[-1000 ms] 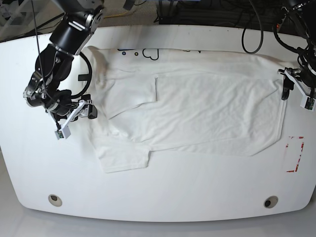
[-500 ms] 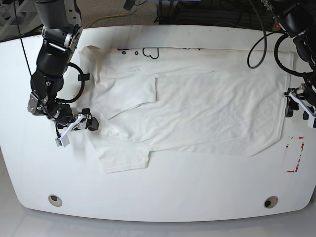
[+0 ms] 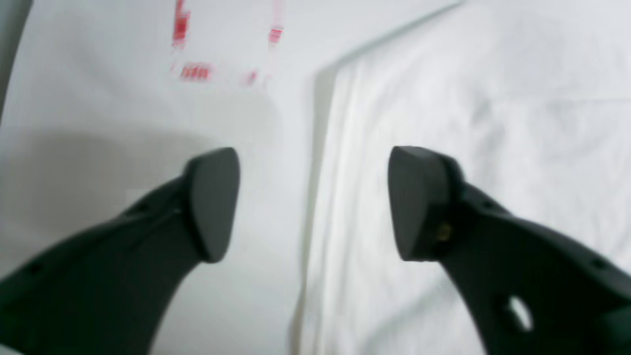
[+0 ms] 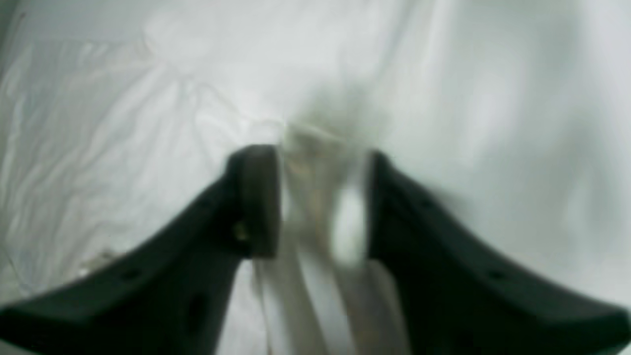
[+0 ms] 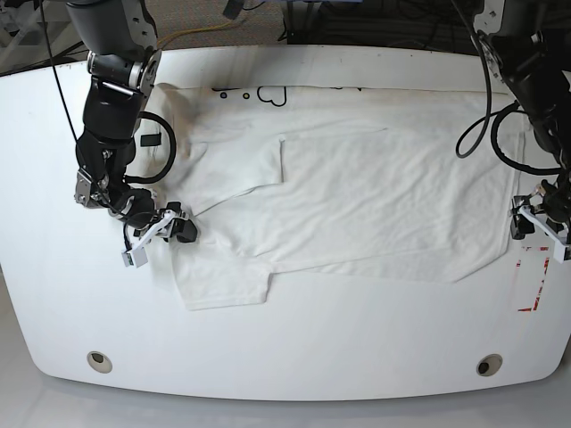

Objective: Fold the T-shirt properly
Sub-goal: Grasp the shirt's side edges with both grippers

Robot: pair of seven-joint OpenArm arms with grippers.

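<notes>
The white soft cotton T-shirt [image 5: 357,196] is lying spread on the white surface [image 5: 294,348], plain reverse up, with only a strip of black print showing at its far edge. One sleeve is already lying folded over the body; the other sleeve is sticking out below, so I judge the folding is only beginning.

The right end effector [image 4: 315,202] is closing its fingers around a gathered bunch of the cloth, at the shirt's sleeve side. The left end effector [image 3: 310,202] is standing spread and empty, its fingers straddling the hem edge, with red tape marks [image 3: 197,69] ahead of it. The main folds are still remaining.
</notes>
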